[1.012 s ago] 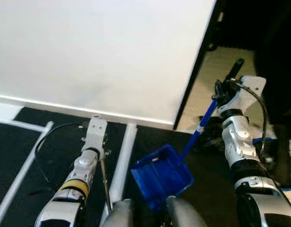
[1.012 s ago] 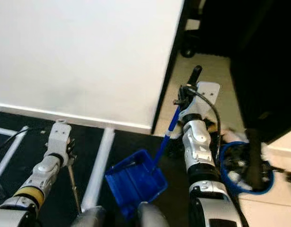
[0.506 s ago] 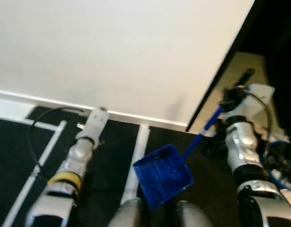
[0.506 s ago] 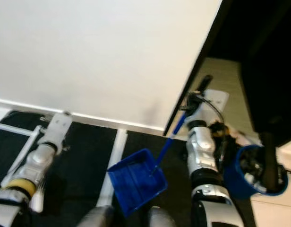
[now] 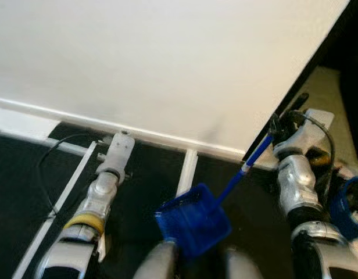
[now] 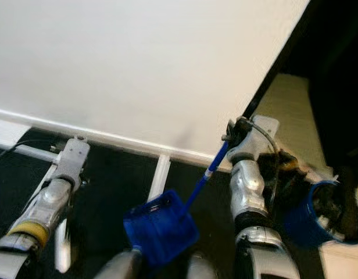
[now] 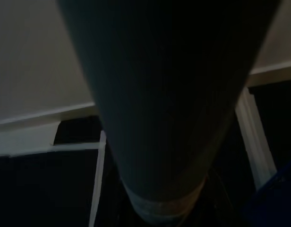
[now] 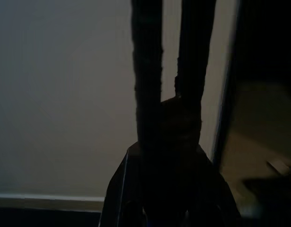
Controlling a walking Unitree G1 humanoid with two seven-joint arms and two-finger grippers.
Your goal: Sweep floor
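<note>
Our left gripper [image 5: 122, 141] sits low over the black floor [image 5: 28, 174], just short of the white baseboard [image 5: 80, 119]; from the head views we cannot tell whether its fingers are apart or together, and the left wrist view gives us a broad dark shaft [image 7: 169, 94] close against the lens, with pale wall and floor lines behind it. White lines [image 5: 63, 195] cross the dark floor on our left side, one running beside the left arm, another [image 5: 188, 165] meeting the baseboard between the arms. Ahead, the white wall [image 5: 167, 64] closes off the whole front (no room to go forward there).

Between the arms, close before our body, the blue dustpan [image 5: 193, 219] hangs tilted above the black floor, its blue handle [image 5: 249, 165] rising slantwise to the right.

On the right, our right gripper [image 5: 276, 125] is clamped on the top of that handle, near the dark vertical edge [image 5: 307, 70] where the wall ends. In the right wrist view the two black bars of the handle's grip stand close and parallel against the pale wall. Past that edge a tan floor [image 5: 333, 87] opens, the one free way onward. Beside the right arm lies a blue round container [image 6: 318, 218] with dark clutter, crowding that side.
</note>
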